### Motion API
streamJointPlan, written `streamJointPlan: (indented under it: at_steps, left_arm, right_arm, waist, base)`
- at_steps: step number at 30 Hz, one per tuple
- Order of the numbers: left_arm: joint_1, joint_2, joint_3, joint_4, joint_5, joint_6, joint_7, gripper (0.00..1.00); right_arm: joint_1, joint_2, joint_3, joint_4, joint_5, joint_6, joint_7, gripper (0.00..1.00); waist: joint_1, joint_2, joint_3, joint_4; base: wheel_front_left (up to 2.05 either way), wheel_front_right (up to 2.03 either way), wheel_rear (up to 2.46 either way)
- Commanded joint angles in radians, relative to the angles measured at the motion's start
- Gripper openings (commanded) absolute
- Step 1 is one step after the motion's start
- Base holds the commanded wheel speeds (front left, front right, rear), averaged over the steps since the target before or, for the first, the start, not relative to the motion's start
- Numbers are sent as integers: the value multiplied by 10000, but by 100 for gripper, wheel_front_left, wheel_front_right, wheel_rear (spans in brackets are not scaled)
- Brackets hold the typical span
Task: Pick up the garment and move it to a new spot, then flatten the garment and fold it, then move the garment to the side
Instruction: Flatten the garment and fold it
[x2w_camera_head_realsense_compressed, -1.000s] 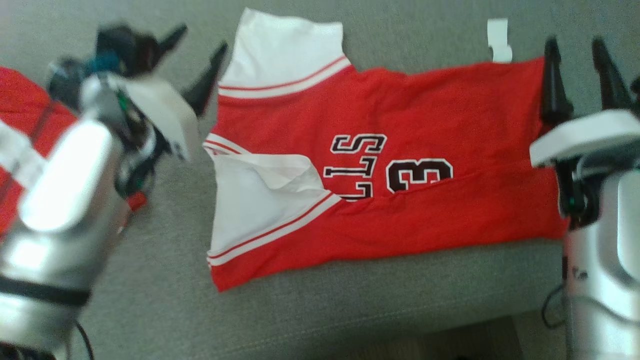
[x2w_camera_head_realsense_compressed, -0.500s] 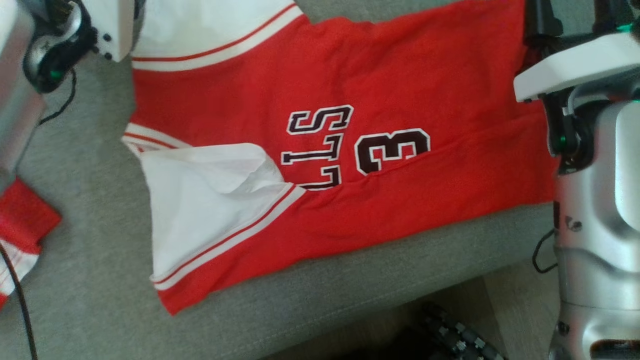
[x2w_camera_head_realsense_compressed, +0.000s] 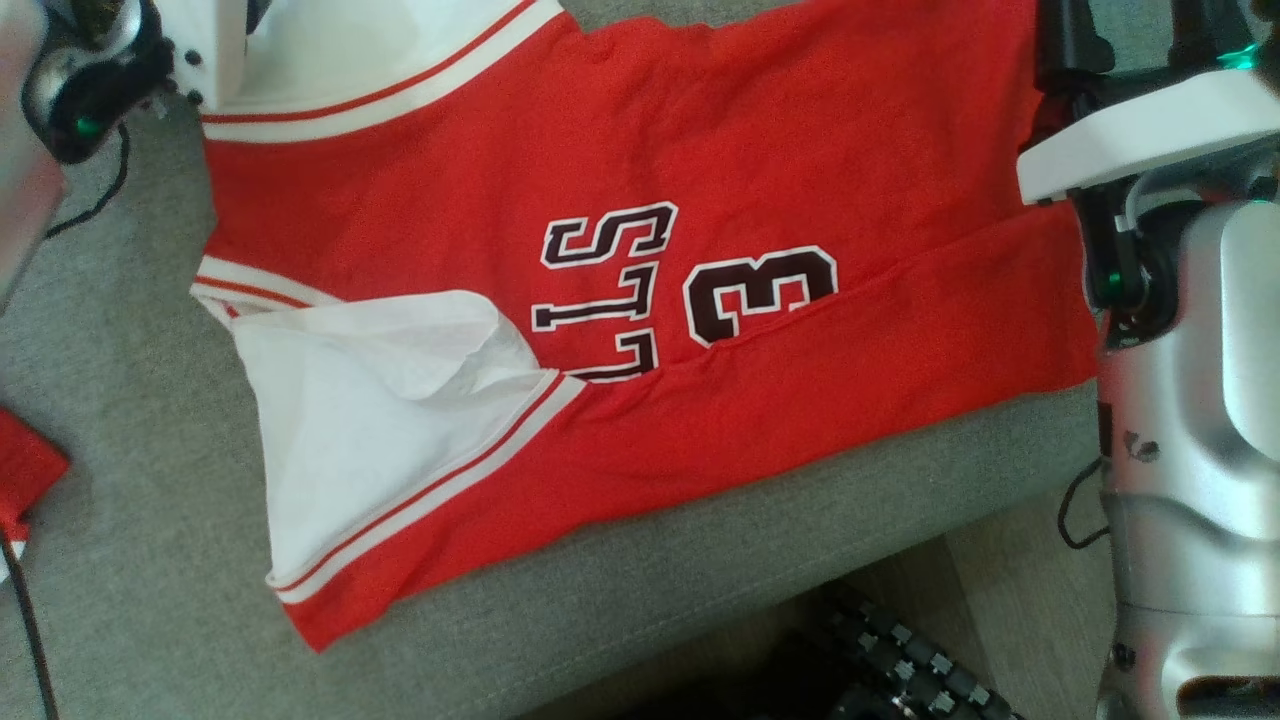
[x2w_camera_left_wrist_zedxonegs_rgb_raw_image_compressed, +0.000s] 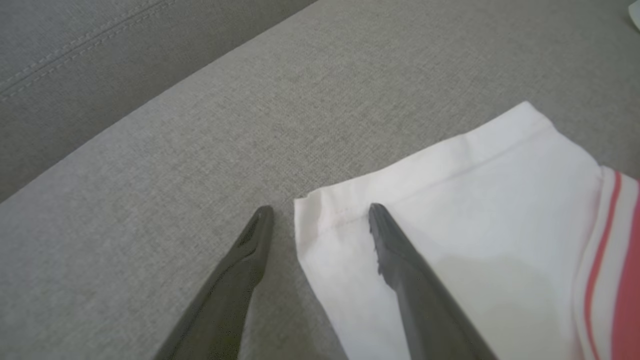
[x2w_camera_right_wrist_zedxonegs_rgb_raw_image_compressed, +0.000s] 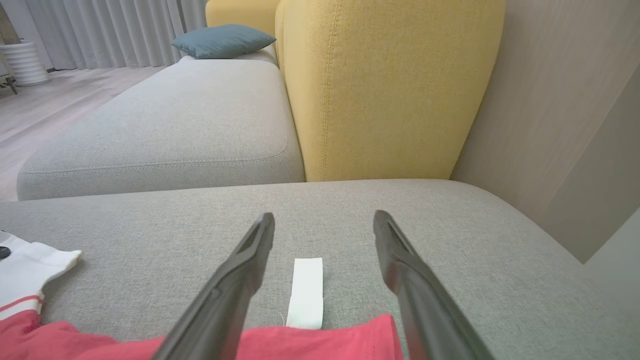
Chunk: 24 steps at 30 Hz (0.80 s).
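Evidently caught mid-fold. Found garment (x2w_camera_head_realsense_compressed: 800, 130) lying flat on sofa seat (x2w_camera_head_realsense_compressed: 700, 560), one long edge turned over. Noted left gripper (x2w_camera_left_wrist_zedxonegs_rgb_raw_image_compressed: 320, 209) wide, straddling white sleeve (x2w_camera_left_wrist_zedxonegs_rgb_raw_image_compressed: 450, 200) corner; right gripper (x2w_camera_right_wrist_zedxonegs_rgb_raw_image_compressed: 324, 216) wide above hem, empty. Judged next: lower, pinch both ends, fold across.

Head view chops the jersey (x2w_camera_head_realsense_compressed: 620, 150) off along the top, and the right gripper (x2w_camera_right_wrist_zedxonegs_rgb_raw_image_compressed: 324, 220) loses its fingertips to that same edge. Lettering (x2w_camera_head_realsense_compressed: 600, 290) is half buried under a fold and the flopped white sleeve (x2w_camera_head_realsense_compressed: 380, 400), can't read it whole. Left gripper (x2w_camera_left_wrist_zedxonegs_rgb_raw_image_compressed: 320, 212): one finger covers a bit of the other sleeve (x2w_camera_left_wrist_zedxonegs_rgb_raw_image_compressed: 475, 200). Dark ribbed thing (x2w_camera_head_realsense_compressed: 900, 660) left of the right gripper's arm, cut by the bottom edge, no clue what.
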Motion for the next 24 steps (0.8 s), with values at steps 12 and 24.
streamJointPlan:
  at_steps: [12,24]
  left_arm:
    - [-781,123,-514,-156,-1357,12,-1189,0]
    - [65,-157,-643,-1501,-1746,12,-3118,0]
  right_arm:
    - [-368,-39,-611,478,-69,-7,124,100]
    - [-705,-780,-2354,3121,-1929,-7,1252,100]
  waist:
    - [-1,0,-477,515]
    - [-1,0,-1453,2133]
  base:
    - [0,0,0]
    - [0,0,0]
